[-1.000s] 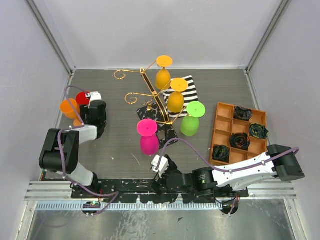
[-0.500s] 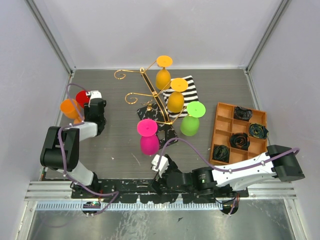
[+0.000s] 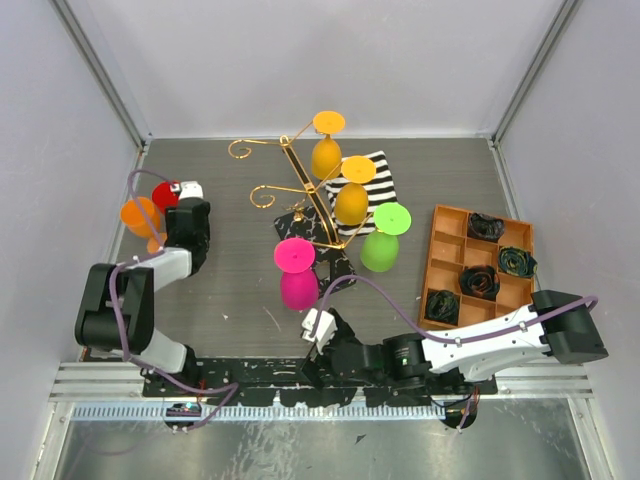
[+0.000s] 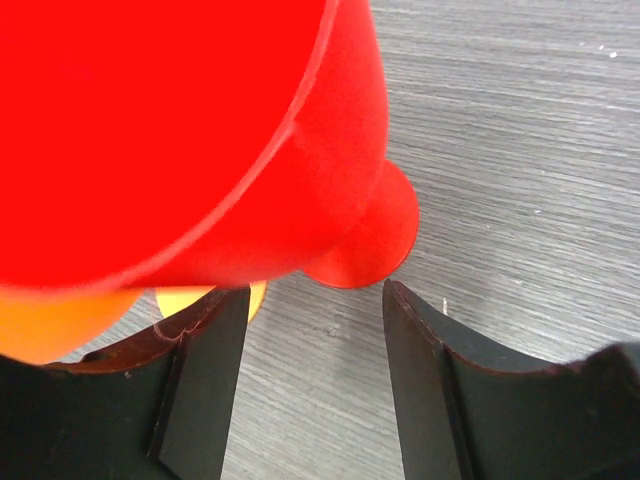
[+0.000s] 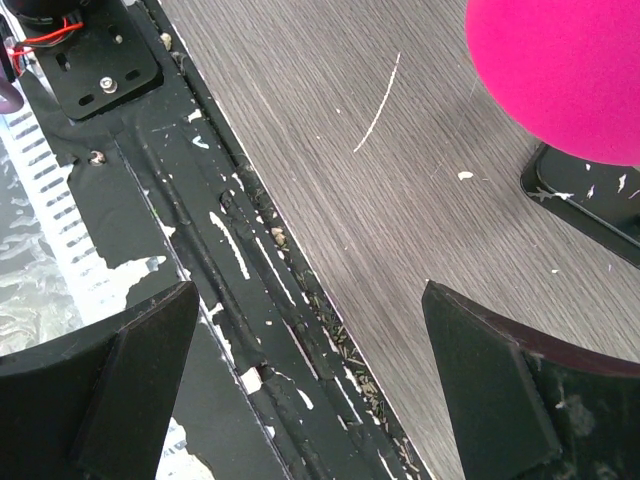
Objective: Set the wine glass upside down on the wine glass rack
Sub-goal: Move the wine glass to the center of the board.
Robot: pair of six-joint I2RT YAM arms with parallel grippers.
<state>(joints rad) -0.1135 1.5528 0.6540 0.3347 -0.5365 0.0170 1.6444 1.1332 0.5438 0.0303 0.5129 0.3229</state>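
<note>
- Two glasses stand close together at the table's far left, well apart from the rack (image 3: 300, 190): the red glass (image 3: 165, 193), which seems to be upright, and the orange glass (image 3: 138, 215). If I close on the red one, I could knock over its neighbour.
- My left gripper (image 4: 312, 310) has its jaws apart, with bare table between them. The red glass's foot sits just past the tips and its bowl looms over my left finger. I cannot tell whether that finger touches it.
- The bowl is smooth and round, so a shallow pinch could let it squirt out or roll away.
- The glass has to be turned over on the way. A loose hold could let it slide out as it tips.
- The rack is thin wire and loaded with hanging glasses (image 3: 350, 203). A bump could set them swinging or topple the stand. If the foot misses a free scroll arm, the glass drops.
- My right gripper (image 5: 308, 295) is spread wide, low by the near edge and near the pink glass (image 5: 570, 70). A careless lift could strike it.
- The table (image 3: 230, 270) is grey wood-grain, scratched and flecked with white, with a chipped black strip along its near edge. A striped cloth (image 3: 380, 180) lies behind the rack and a tray (image 3: 440, 250) sits at the right.
- Pale walls (image 3: 330, 60) close three sides of the room, with metal posts in the corners.
</note>
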